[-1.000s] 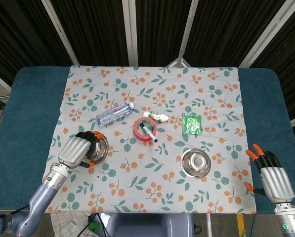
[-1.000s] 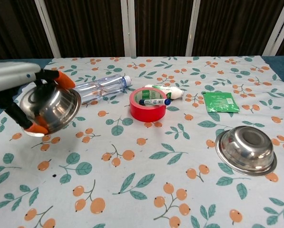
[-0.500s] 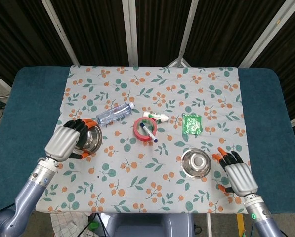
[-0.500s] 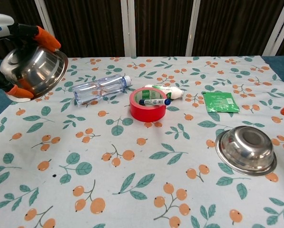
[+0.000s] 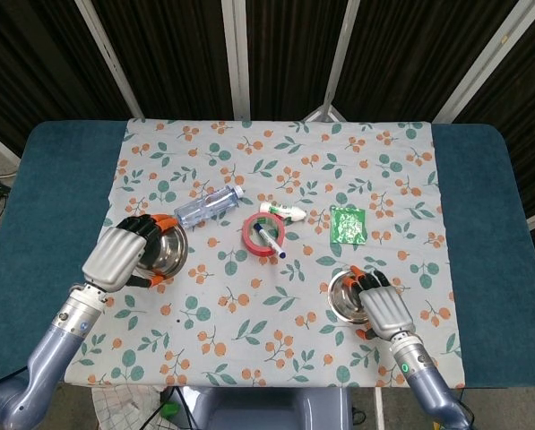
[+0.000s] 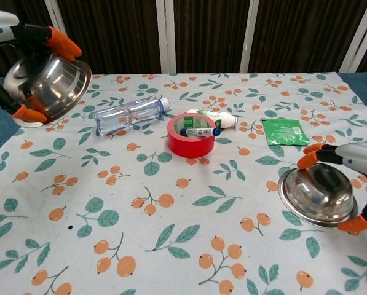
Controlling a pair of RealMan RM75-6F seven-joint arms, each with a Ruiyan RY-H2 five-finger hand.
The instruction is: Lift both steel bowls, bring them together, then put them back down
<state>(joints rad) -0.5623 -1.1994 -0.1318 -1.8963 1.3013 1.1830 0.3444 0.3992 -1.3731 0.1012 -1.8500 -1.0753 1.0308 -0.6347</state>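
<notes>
Both bowls [image 6: 48,86] [image 6: 317,195] between orange-tipped fingers [image 6: 61,42].

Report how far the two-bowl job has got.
Done: the left hand grips the left steel bowl and holds it tilted above the tablecloth. In hand: the right hand reaches over the right steel bowl, fingers around its rim, but the bowl looks to rest on the cloth. Left: lifting that bowl, bringing the two together, then setting both back down.

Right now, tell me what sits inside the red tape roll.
A blue-capped marker lies across the red tape roll, resting on its rim. The roll's wall hides whatever is deeper inside.
</notes>
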